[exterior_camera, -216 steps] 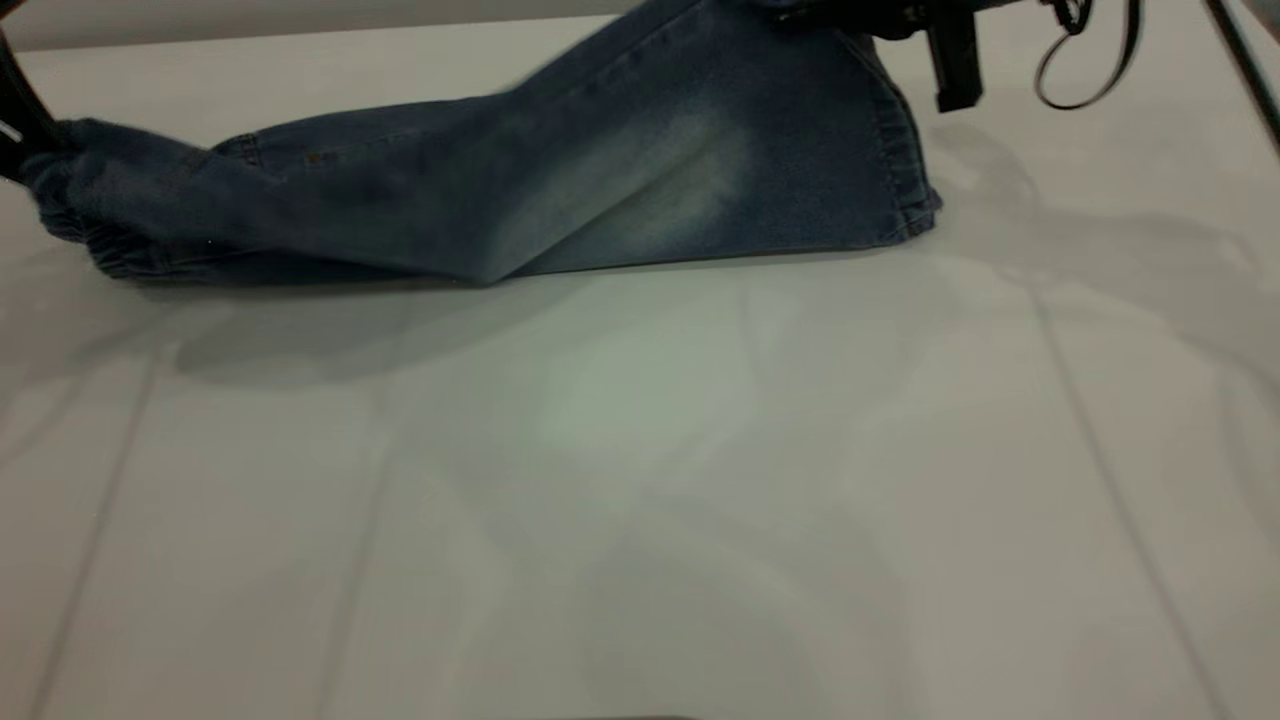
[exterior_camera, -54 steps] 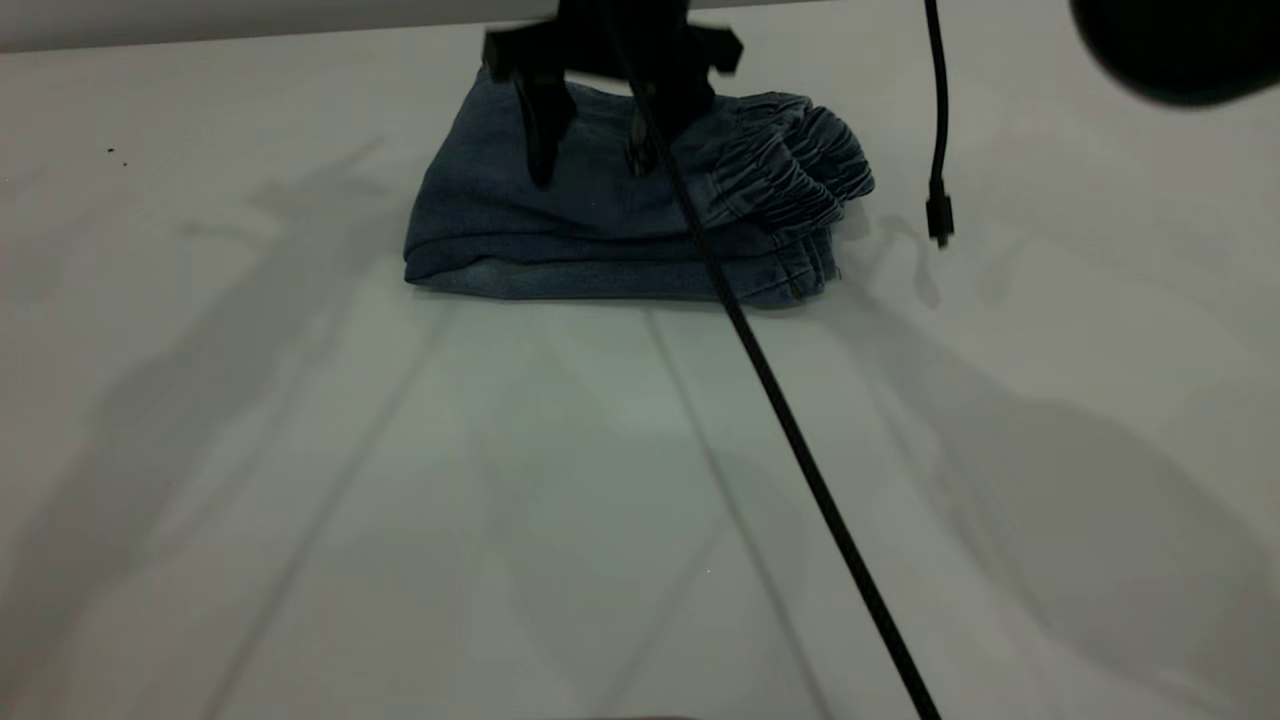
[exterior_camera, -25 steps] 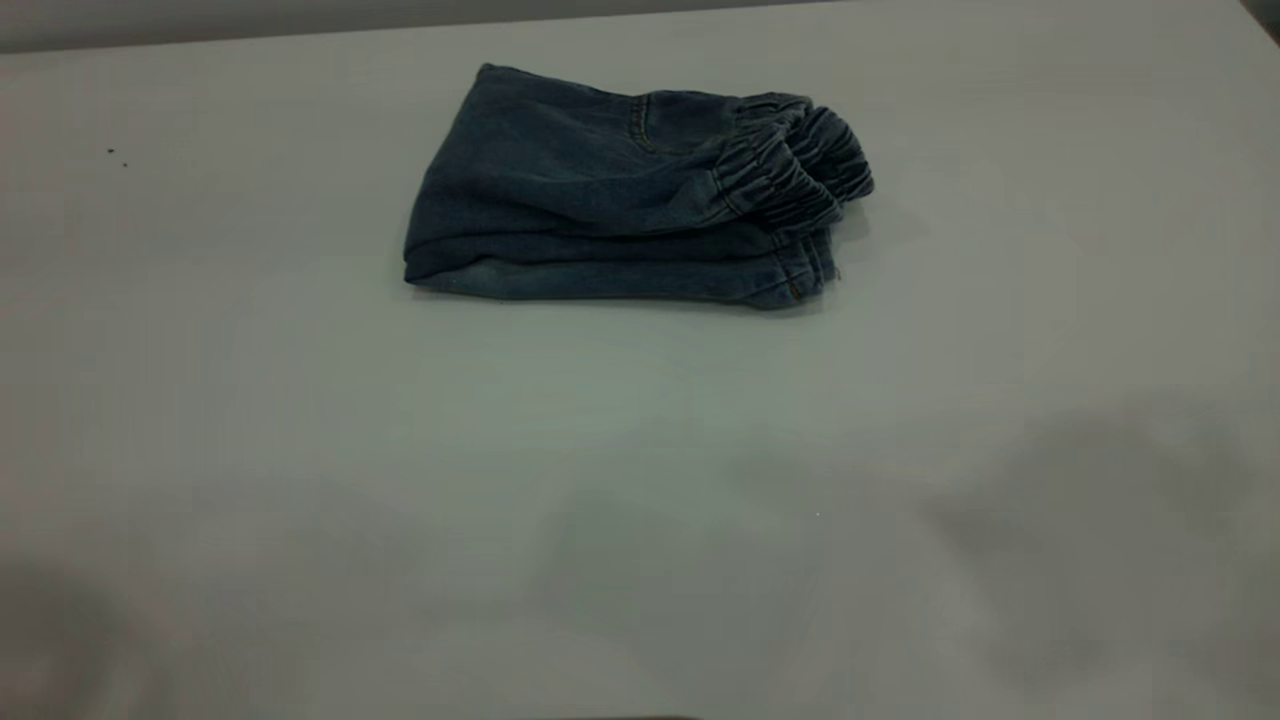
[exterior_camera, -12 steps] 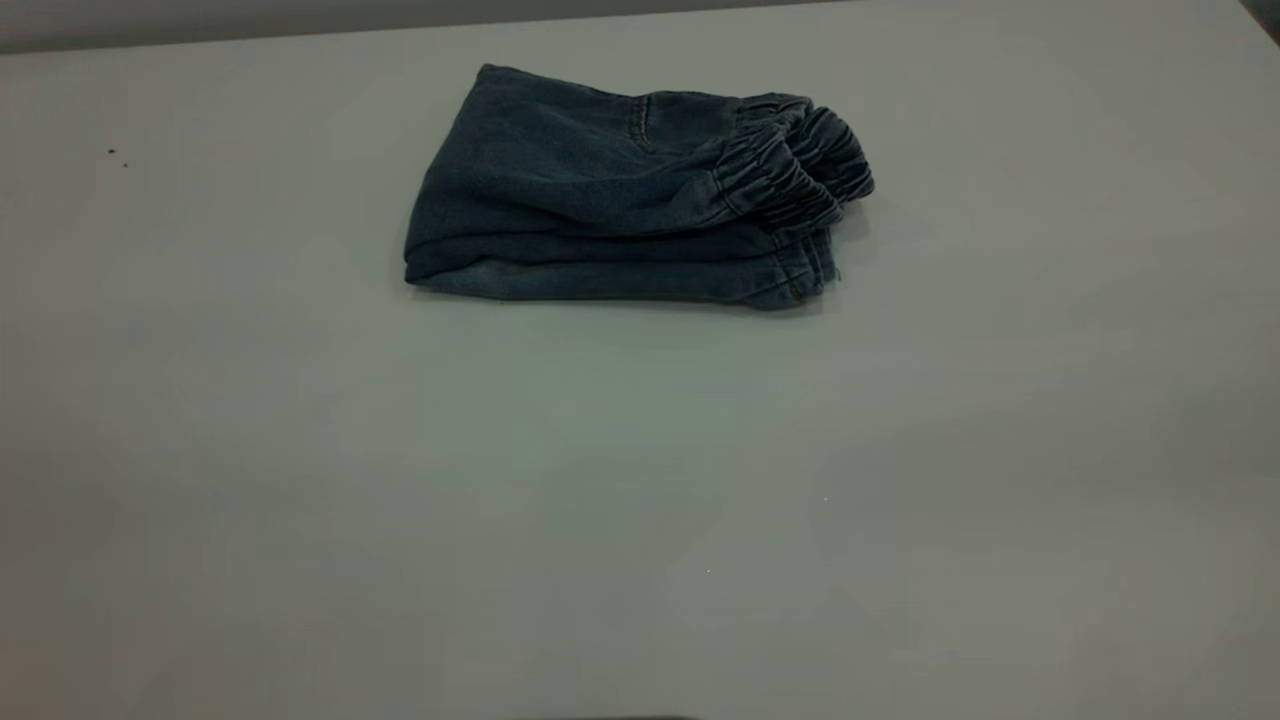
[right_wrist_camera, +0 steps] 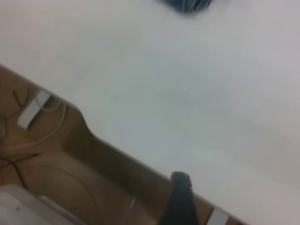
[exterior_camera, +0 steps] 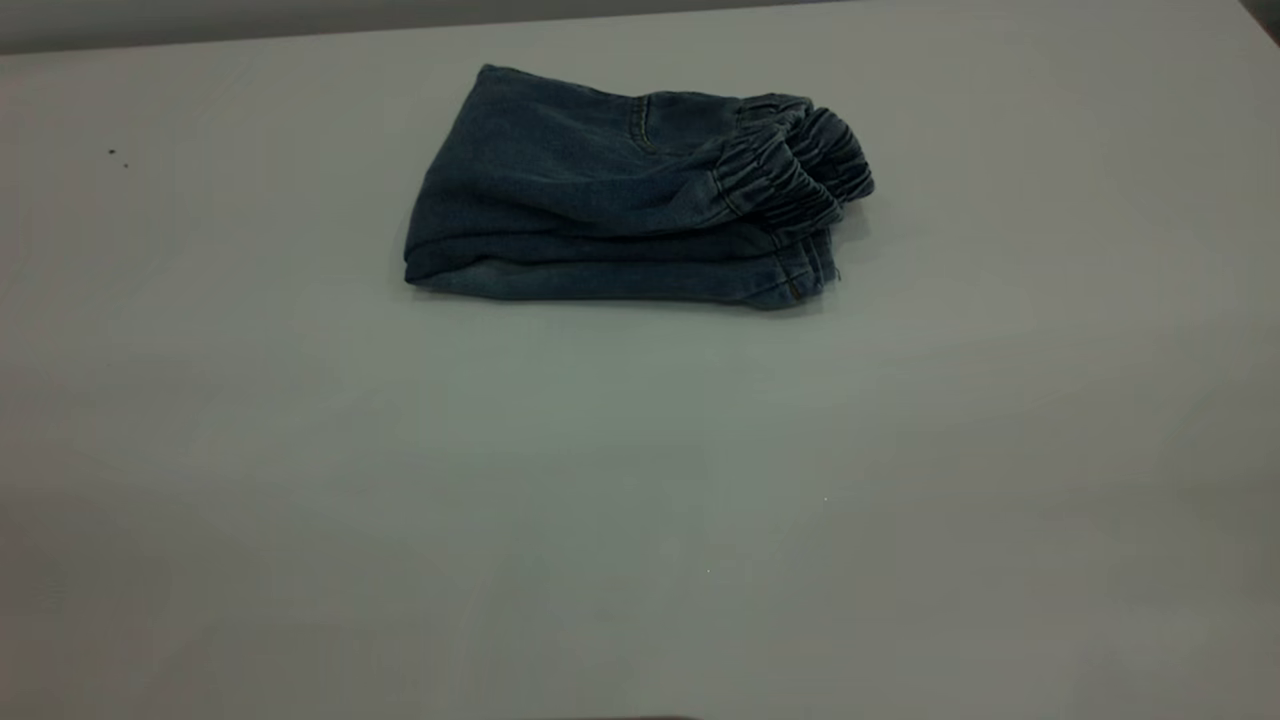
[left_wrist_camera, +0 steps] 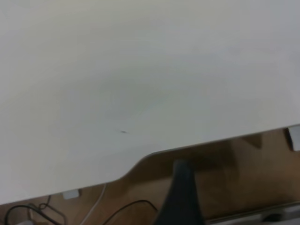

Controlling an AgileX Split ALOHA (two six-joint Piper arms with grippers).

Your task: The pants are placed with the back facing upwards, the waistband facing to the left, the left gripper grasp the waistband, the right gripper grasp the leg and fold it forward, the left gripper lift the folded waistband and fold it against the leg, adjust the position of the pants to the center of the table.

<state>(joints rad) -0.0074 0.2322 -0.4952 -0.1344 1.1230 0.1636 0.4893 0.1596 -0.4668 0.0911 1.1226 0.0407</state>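
The pants (exterior_camera: 600, 190) lie folded in a compact bundle on the far middle of the table (exterior_camera: 640, 480), with nothing touching them. The ruched waistband (exterior_camera: 790, 175) lies on top at the bundle's right end, over the leg layers (exterior_camera: 620, 280) with their stitched hems. Neither gripper shows in the exterior view. A dark part of my left gripper (left_wrist_camera: 182, 197) hangs past the table edge (left_wrist_camera: 140, 161) over the floor. My right gripper (right_wrist_camera: 180, 199) is likewise at a table edge, and a blue scrap of the pants (right_wrist_camera: 187, 4) shows far from it.
Two tiny dark specks (exterior_camera: 117, 157) mark the table at the far left. Past the table edges lies brown floor with cables (left_wrist_camera: 28, 213) and a white power strip (right_wrist_camera: 33, 110). The table's back edge (exterior_camera: 250, 38) runs just behind the pants.
The pants went from stretched between the grippers to a folded bundle. The gripper above them 2.2 s ago has left the exterior view, and the last arm shadows have faded. The pants lie still.
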